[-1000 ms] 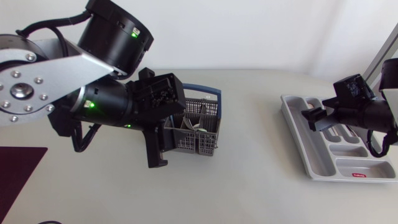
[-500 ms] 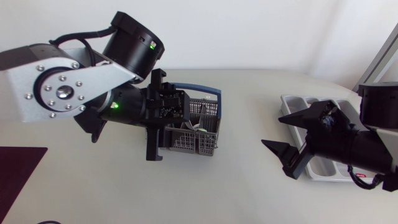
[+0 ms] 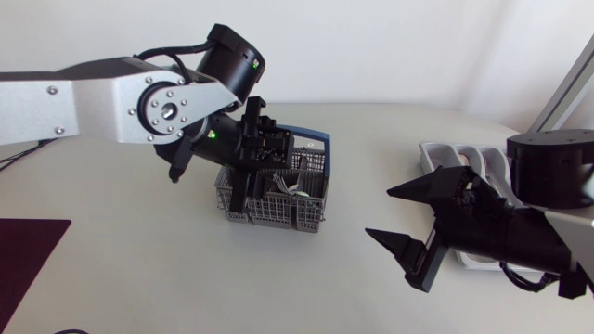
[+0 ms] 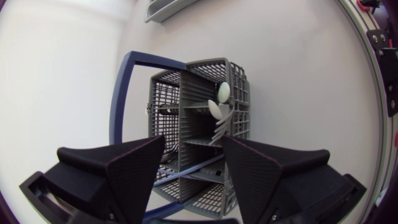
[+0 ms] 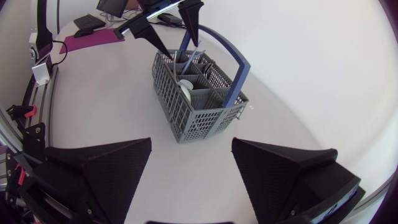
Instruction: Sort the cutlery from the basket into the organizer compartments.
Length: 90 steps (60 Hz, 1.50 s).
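Cutlery (image 4: 215,109), pale spoons among it, stands in a grey mesh basket (image 3: 278,199) with a blue handle (image 3: 311,135), at the middle of the table (image 3: 353,130). Nearest, on the right, the right gripper (image 3: 379,212) hangs over bare tabletop. Its two black fingers are spread wide, holding nothing, and point left toward the basket, well apart from it. Farther back, the left gripper (image 4: 193,146) is poised over the basket's left end, fingers spread, nothing between them. Their tips are close to the rim; contact cannot be told. At the far right, a grey organizer (image 3: 444,156) lies behind the right arm, partly hidden.
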{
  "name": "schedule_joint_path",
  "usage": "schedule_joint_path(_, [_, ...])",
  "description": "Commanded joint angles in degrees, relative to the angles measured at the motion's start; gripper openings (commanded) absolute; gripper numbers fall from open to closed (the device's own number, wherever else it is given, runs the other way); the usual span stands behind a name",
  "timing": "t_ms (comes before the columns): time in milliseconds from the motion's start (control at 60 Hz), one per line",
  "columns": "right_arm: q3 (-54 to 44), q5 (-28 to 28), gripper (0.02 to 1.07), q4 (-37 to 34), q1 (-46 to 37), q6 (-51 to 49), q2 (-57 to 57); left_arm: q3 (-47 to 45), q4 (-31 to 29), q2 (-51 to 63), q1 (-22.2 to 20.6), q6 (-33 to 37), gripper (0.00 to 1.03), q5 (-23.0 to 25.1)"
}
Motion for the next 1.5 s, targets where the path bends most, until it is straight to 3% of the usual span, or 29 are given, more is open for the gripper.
schedule_joint_path(0, [-1.5, -0.1, 0.95, 0.7, 1.0, 0.8, 1.6, 3.2, -1.3, 2.9, 0.5, 3.6, 0.58, 0.0])
schedule_joint_path(200, [-0.9, -0.1, 0.95, 3.1, 2.4, 0.3, 4.6, 4.9, -4.1, 5.4, 0.9, 7.6, 0.47, 1.1])
schedule_joint_path(717, [2.8, 0.8, 0.95, 6.1, 6.5, -0.3, 12.8, 6.6, -8.3, 5.7, 0.4, 9.6, 0.16, 5.3])
schedule_joint_path(1067, [2.7, 2.0, 0.95, 8.1, 7.8, -0.4, 15.4, 8.6, -12.4, 6.3, 0.3, 10.5, 0.11, 7.3])
schedule_joint_path(1217, [2.8, 2.0, 0.95, 8.4, 7.8, -0.7, 15.7, 10.9, -14.3, 8.0, 0.2, 10.5, 0.04, 7.6])
schedule_joint_path(1483, [2.3, 2.0, 0.95, 8.7, 8.0, -0.7, 15.8, 22.8, -26.5, 11.1, 1.1, 9.6, 0.04, 12.0])
